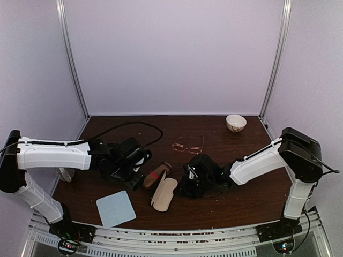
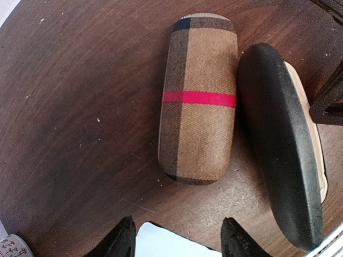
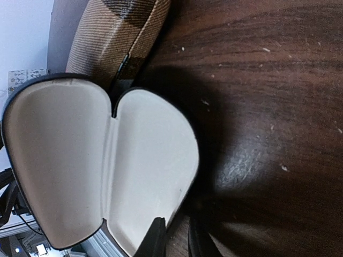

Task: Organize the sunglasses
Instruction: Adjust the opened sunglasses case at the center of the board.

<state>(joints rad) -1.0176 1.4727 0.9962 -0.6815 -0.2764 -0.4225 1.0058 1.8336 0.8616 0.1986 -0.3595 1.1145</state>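
One pair of thin copper-framed sunglasses (image 1: 188, 144) lies unfolded on the dark table, behind both grippers and touched by neither. A black case (image 1: 164, 194) lies open and shows its cream lining (image 3: 80, 160), with nothing inside. My right gripper (image 3: 177, 227) sits at the case's near rim. One finger is over the lining and the other is outside the wall, leaving only a narrow gap. A shut brown plaid case (image 2: 198, 96) with a red stripe lies beside the black case (image 2: 281, 144). My left gripper (image 2: 177, 235) hovers open and holds nothing, short of the plaid case's end.
A light blue cloth (image 1: 116, 208) lies near the front left edge and shows between the left fingers (image 2: 171, 243). A small bowl (image 1: 236, 122) stands at the back right corner. A black cable (image 1: 134, 126) loops along the back left.
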